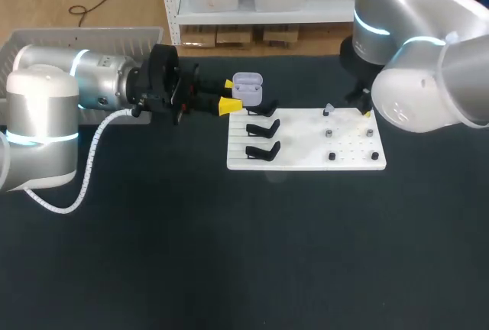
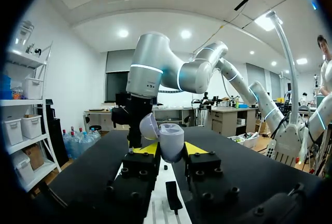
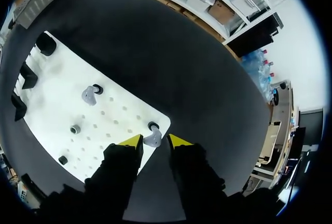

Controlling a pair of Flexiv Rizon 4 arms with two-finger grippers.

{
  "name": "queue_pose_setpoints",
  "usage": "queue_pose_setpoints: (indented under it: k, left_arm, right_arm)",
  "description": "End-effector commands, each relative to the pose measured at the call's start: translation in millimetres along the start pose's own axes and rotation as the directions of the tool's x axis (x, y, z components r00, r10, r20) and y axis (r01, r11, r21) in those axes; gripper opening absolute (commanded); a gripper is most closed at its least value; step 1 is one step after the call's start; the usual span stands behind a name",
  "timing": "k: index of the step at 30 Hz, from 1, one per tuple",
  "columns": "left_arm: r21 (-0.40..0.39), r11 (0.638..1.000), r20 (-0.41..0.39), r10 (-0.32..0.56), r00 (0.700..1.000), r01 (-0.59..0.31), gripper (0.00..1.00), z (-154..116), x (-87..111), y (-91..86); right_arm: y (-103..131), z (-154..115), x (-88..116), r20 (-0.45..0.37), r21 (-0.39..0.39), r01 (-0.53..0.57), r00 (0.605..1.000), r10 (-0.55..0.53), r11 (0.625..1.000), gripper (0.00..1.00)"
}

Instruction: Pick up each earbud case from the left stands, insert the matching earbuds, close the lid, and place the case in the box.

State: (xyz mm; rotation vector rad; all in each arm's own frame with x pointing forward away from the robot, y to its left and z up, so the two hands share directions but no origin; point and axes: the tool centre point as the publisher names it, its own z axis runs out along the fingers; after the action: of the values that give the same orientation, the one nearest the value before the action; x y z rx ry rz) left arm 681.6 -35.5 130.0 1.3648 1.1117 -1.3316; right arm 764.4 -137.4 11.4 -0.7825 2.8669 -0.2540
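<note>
The left jaws come in from the side and squeeze the earbud case [image 1: 247, 82], with one yellow tip pressed on each side. They are open just as wide as the case. The case is up in the air above the far stand [image 1: 263, 108] on the left of the white board [image 1: 306, 163], which lies on the dark bench [image 1: 153, 253]. Its lid [image 2: 148, 126] is up, so I think it is being held steady for an earbud to go in.

The right jaws point down at the board's far right corner. They are open a little, with a small grey earbud [image 3: 152, 140] between them. It looks pinched now. Another earbud [image 3: 89, 95] sits nearby.
</note>
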Motion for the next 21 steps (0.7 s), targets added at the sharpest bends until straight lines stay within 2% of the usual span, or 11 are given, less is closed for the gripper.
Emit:
queue_pose_setpoints:
  k: [1,8,9,10,11,17,21]
  left_arm:
    - [-0.005,1.000,0.001,0.003,1.000,-0.003,0.00,0,0.3,-2.0]
    - [-0.005,1.000,0.001,0.003,1.000,-0.003,0.00,0,0.3,-2.0]
    - [-0.005,1.000,0.001,0.003,1.000,-0.003,0.00,0,0.3,-2.0]
    - [-0.005,1.000,0.001,0.003,1.000,-0.003,0.00,0,0.3,-2.0]
    - [-0.005,1.000,0.001,0.003,1.000,-0.003,0.00,0,0.3,-2.0]
    - [-0.005,1.000,0.001,0.003,1.000,-0.003,0.00,0,0.3,-2.0]
    - [-0.005,1.000,0.001,0.003,1.000,-0.003,0.00,0,0.3,-2.0]
  right_arm:
    - [0,1,1,0.008,0.001,-0.006,1.000,0.006,1.000,0.28]
    - [-1,2,1,0.007,-0.001,-0.008,1.000,0.008,1.000,0.20]
    - [-1,2,1,0.007,-0.001,-0.009,1.000,0.009,1.000,0.14]
    - [-1,2,1,0.007,-0.001,-0.010,1.000,0.010,1.000,0.02]
    - [-1,2,1,0.006,-0.002,-0.010,1.000,0.010,1.000,0.00]
    - [-1,-4,3,0.007,0.005,-0.014,1.000,0.014,1.000,0.00]
    - [-3,-18,7,0.020,0.047,-0.041,0.999,0.041,0.998,0.00]
